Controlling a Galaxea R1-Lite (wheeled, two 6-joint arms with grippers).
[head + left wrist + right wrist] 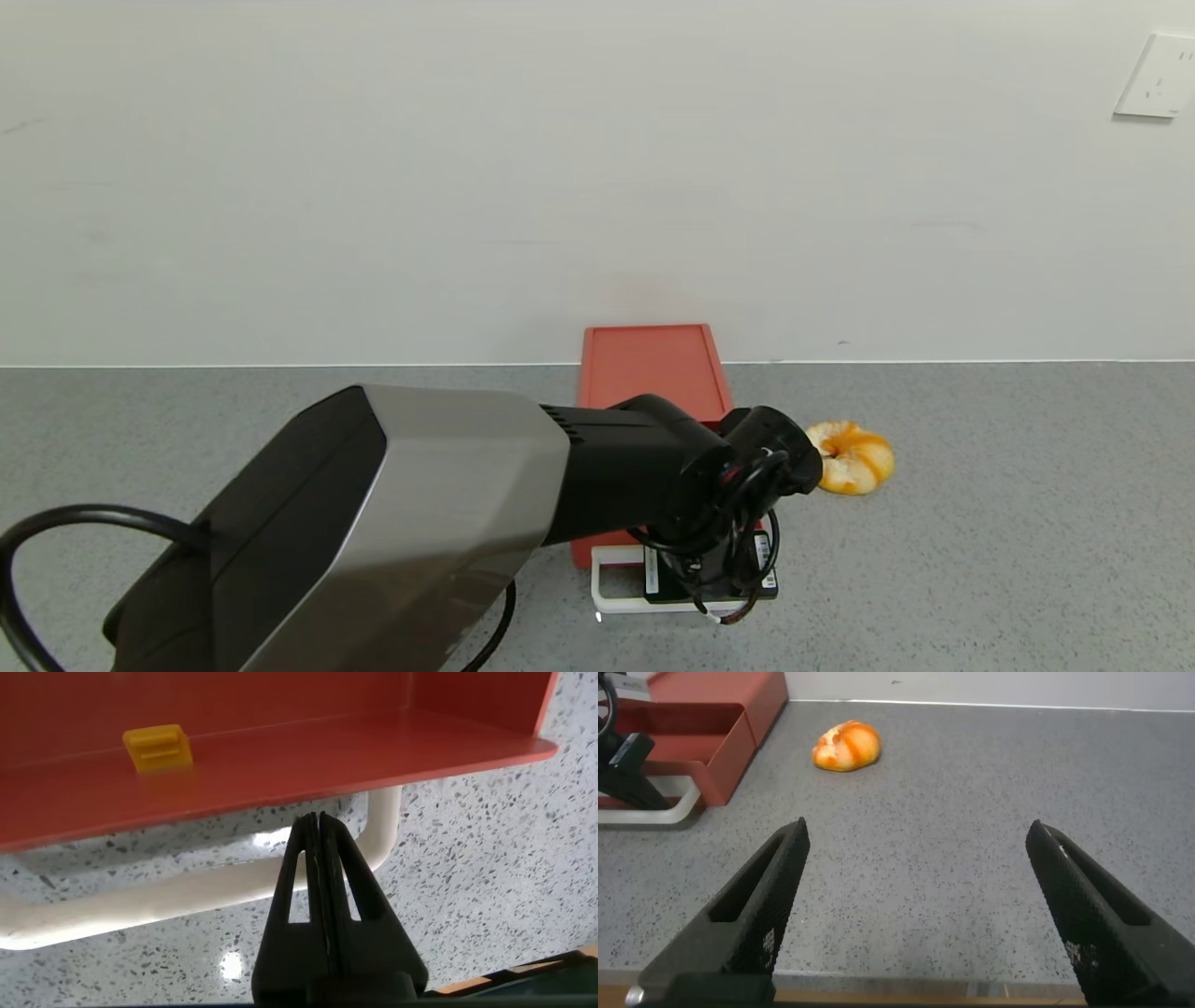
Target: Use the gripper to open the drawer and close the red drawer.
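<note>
Two pressed-together fingers of my left pincer point(320, 859) sit inside the white rectangular loop handle point(383, 821), on the speckled grey tabletop point(980, 523). At twelve o'clock lies the salmon-red plastic drawer point(653, 369), long axis toward the wall, tray drawn out.

A bare test room or lab: a grey speckled stone-like surface point(980, 560) runs to its far edge against a plain off-white wall point(467, 187) (unadorned), with a white rectangular plastic socket plate point(1158, 77) high at the right.
</note>
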